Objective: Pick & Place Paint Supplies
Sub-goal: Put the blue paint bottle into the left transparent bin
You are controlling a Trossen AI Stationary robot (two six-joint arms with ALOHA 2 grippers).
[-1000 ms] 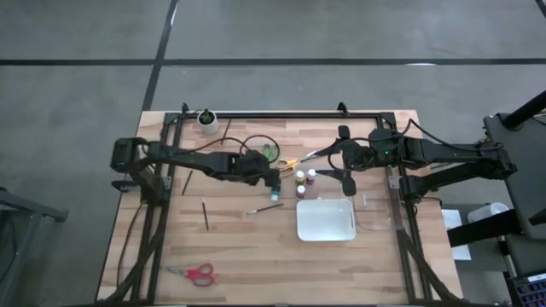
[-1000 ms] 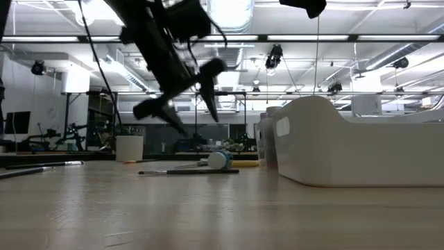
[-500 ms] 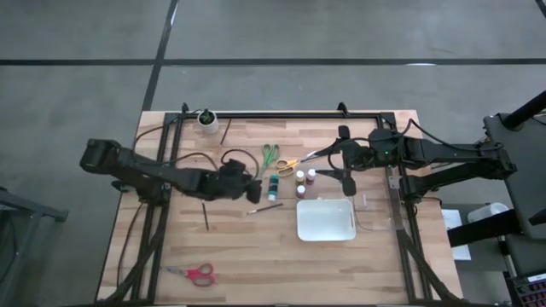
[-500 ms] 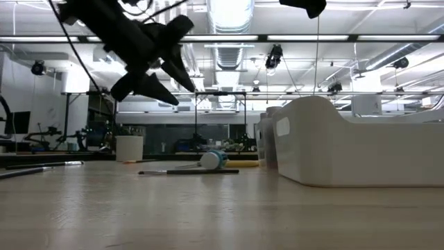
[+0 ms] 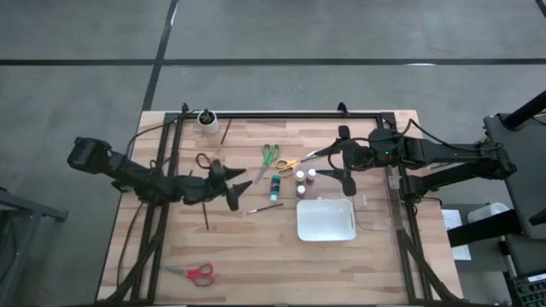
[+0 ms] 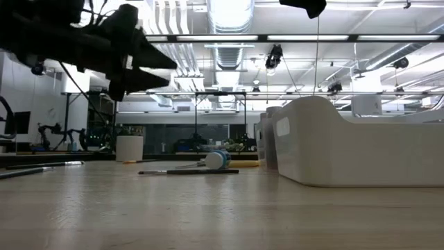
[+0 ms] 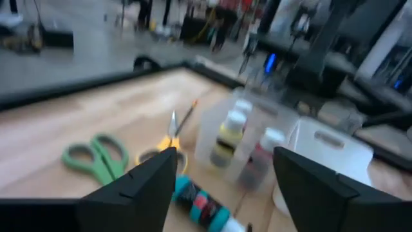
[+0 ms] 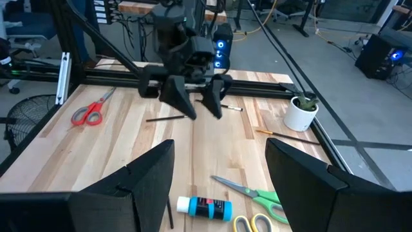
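Nothing is yet placed in the tray (image 5: 325,220); bottles (image 5: 305,181), scissors (image 5: 270,157) and brushes (image 5: 205,213) are left on the table, and both empty grippers, left (image 5: 236,190) and right (image 5: 345,159), are held apart.

A grey concrete floor (image 5: 341,34) crossed by dark lines surrounds the pale wooden worktop (image 5: 256,247). Beyond the worktop's far edge, long ceiling lights (image 6: 229,38) and ducts run over a workshop with dark racks (image 6: 218,111) and cluttered benches.
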